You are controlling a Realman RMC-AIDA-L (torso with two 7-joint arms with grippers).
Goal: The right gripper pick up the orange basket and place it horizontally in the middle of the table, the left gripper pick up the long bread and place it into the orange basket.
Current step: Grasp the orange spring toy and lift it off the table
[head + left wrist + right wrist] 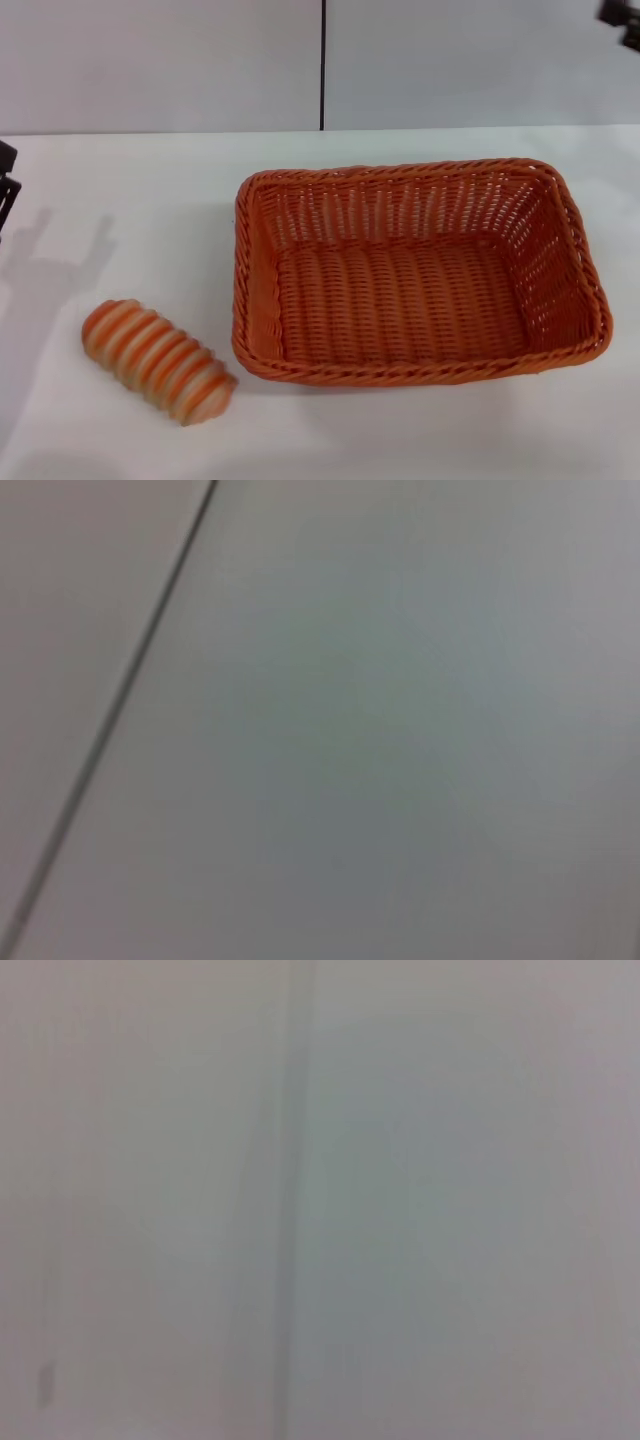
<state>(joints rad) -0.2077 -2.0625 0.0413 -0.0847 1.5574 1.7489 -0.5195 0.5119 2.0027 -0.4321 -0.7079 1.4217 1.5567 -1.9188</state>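
Note:
The orange basket (415,270) lies flat and empty on the white table (120,200), long side across, in the middle and slightly right in the head view. The long bread (158,360), striped orange and cream, rests on the table to the basket's front left, apart from it. Only a black sliver of the left gripper (6,190) shows at the far left edge, well above and away from the bread. A dark bit of the right gripper (624,22) shows at the top right corner, far from the basket. Both wrist views show only a grey wall.
A grey wall with a dark vertical seam (323,65) stands behind the table. The left arm's shadow (40,260) falls on the tabletop near the bread.

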